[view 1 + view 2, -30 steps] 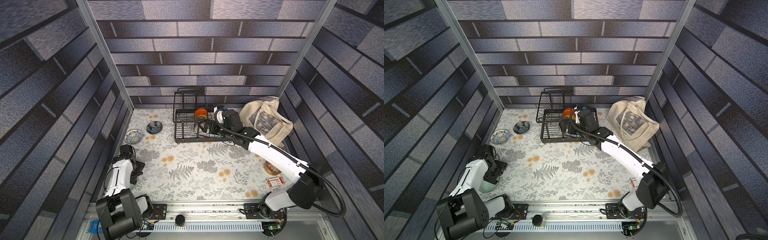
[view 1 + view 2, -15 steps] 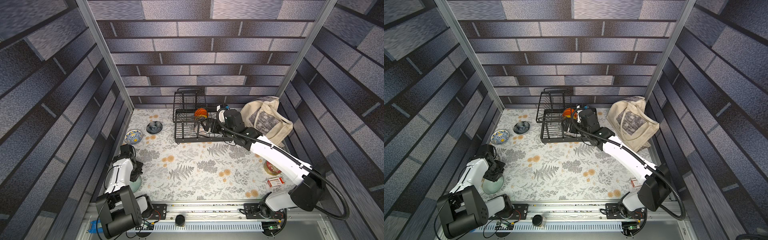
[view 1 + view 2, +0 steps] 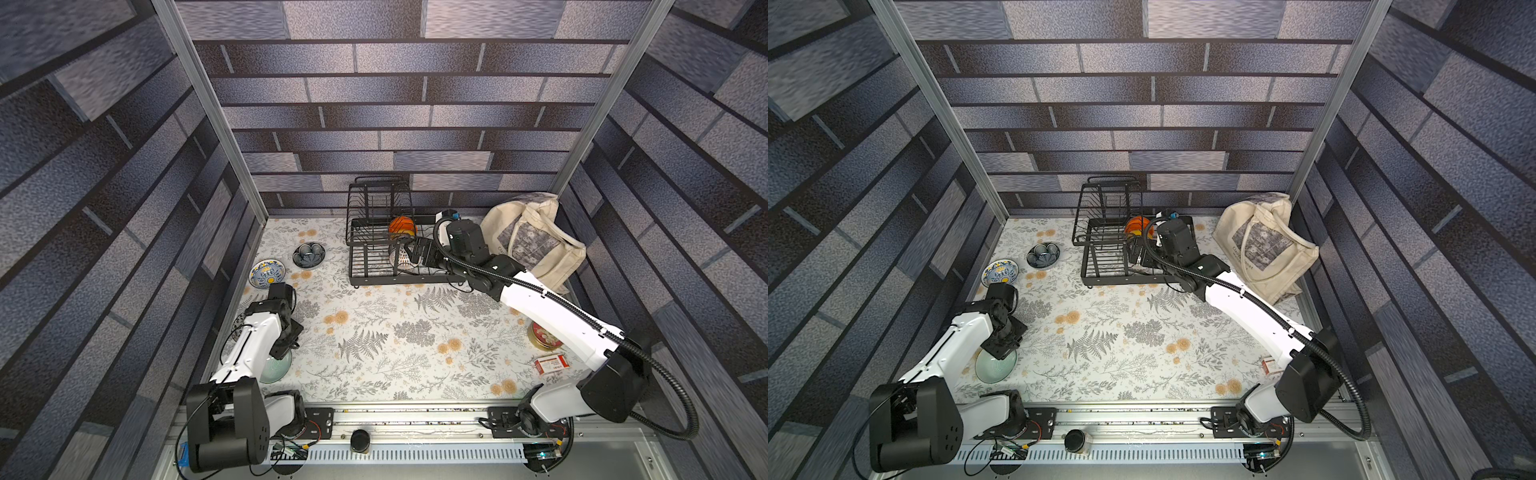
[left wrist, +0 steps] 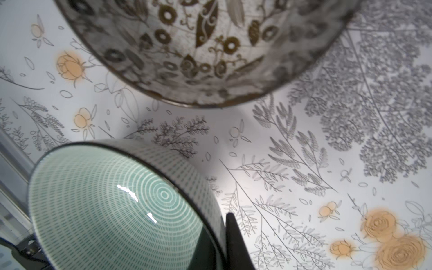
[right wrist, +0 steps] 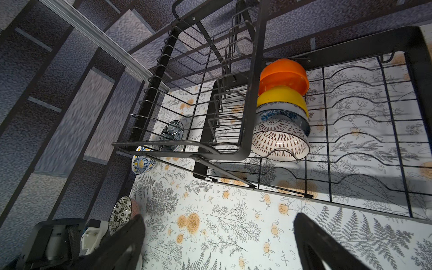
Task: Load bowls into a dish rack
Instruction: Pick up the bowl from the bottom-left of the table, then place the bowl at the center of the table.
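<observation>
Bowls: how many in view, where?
8. Four in a row in the dish rack: orange bowl, yellow bowl, blue floral bowl, lattice bowl. Off the rack: dark blue bowl, blue-yellow bowl, leafy bowl, teal bowl in the left end effector. More could hide behind arms.

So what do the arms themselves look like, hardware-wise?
Both match: the left arm and right arm have white links, black joint housings and black bases on a silver rail. A black corrugated hose runs along the right one, a thin black cable along the left. The right gripper has matte black tapered fingers.
</observation>
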{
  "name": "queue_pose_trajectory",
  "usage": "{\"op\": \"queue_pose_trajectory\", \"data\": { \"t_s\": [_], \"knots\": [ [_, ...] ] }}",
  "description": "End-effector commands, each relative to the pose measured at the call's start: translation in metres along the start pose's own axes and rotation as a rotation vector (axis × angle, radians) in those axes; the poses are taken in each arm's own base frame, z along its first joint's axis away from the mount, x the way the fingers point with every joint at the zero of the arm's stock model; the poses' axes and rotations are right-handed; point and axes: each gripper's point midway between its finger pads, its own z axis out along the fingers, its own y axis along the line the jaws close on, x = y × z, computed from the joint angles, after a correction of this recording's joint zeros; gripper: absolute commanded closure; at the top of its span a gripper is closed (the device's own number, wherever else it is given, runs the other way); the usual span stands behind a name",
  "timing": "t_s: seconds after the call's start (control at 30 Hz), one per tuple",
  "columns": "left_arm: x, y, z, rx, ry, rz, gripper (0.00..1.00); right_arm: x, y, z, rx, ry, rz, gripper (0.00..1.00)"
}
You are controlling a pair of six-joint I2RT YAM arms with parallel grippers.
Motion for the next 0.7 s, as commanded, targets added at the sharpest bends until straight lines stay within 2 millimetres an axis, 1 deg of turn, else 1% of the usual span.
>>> {"op": "queue_pose_trajectory", "data": {
  "t_s": [0.0, 0.1, 0.2, 0.27, 0.33, 0.43, 0.53, 0.67],
  "knots": [
    [0.008, -0.053, -0.025, 0.137, -0.036, 0.076, 1.0, -0.005, -0.01, -0.011, 0.033, -0.008, 0.0, 0.0],
    [0.02, -0.096, -0.054, 0.189, -0.128, 0.252, 1.0, -0.009, -0.022, -0.015, 0.061, -0.01, 0.015, 0.0],
    [0.044, -0.139, -0.074, 0.226, -0.195, 0.424, 1.0, -0.013, -0.037, -0.024, 0.102, -0.032, 0.021, 0.0],
    [0.063, -0.163, -0.082, 0.22, -0.23, 0.529, 1.0, -0.015, -0.047, -0.03, 0.13, -0.044, 0.017, 0.0],
    [0.084, -0.185, -0.085, 0.202, -0.242, 0.621, 1.0, -0.017, -0.059, -0.038, 0.164, -0.051, 0.02, 0.0],
    [0.115, -0.211, -0.085, 0.174, -0.244, 0.742, 1.0, -0.019, -0.08, -0.05, 0.212, -0.067, 0.046, 0.0],
    [0.143, -0.23, -0.086, 0.145, -0.275, 0.847, 1.0, -0.02, -0.105, -0.062, 0.275, -0.086, 0.074, 0.0],
    [0.175, -0.249, -0.086, 0.158, -0.267, 0.953, 1.0, -0.018, -0.128, -0.074, 0.313, -0.099, 0.113, 0.0]
  ]
}}
